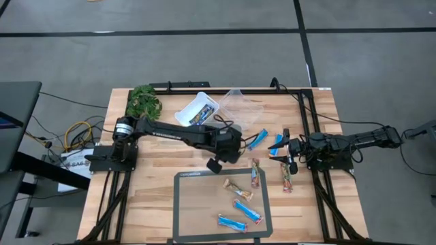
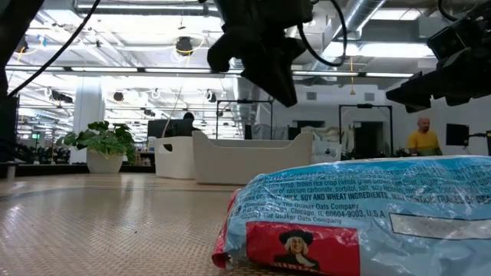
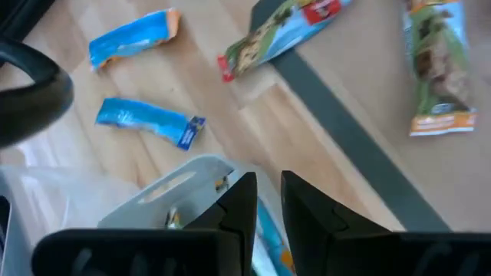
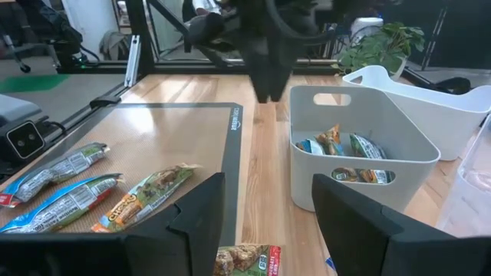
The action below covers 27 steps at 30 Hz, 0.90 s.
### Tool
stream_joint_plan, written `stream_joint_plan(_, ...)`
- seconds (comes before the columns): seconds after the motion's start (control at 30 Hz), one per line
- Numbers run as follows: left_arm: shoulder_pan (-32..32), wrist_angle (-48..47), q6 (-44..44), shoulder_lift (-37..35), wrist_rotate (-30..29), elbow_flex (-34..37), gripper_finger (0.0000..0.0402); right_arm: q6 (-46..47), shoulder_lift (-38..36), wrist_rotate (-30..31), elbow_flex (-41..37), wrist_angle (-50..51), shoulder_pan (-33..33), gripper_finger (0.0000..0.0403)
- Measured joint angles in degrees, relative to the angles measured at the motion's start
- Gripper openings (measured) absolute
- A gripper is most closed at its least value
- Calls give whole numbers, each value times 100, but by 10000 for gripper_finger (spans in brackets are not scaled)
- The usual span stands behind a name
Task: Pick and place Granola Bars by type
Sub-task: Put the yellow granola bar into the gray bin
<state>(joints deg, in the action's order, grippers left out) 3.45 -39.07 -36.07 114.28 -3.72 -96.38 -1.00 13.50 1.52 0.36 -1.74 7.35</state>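
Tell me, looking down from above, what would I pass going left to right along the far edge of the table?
Green leafy plant → white tub with bars inside → clear plastic tub. Nearer than these, the left gripper hangs over the mat's far edge and the right gripper sits further right.

Glossy foil-wrapped granola bars (image 1: 238,191) lie on a matt tan mat (image 1: 187,218) over a smooth wood table (image 1: 157,204).
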Motion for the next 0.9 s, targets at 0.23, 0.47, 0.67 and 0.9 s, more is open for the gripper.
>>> stream_joint_plan(0.23, 301, 85, 16, 4, 402, 2, 55, 0, 0, 0, 0, 0, 0, 191)
stream_joint_plan(0.47, 738, 1425, 304, 22, 821, 606, 56, -2, 0, 0, -1, 1, 0, 191)
stream_joint_plan(0.67, 893, 1847, 735, 329, 692, 808, 89, 0, -1, 0, 0, -1, 0, 191)
stream_joint_plan(0.9, 1037, 1943, 986, 804, 479, 627, 155, -2, -13, 0, -2, 21, 0, 191)
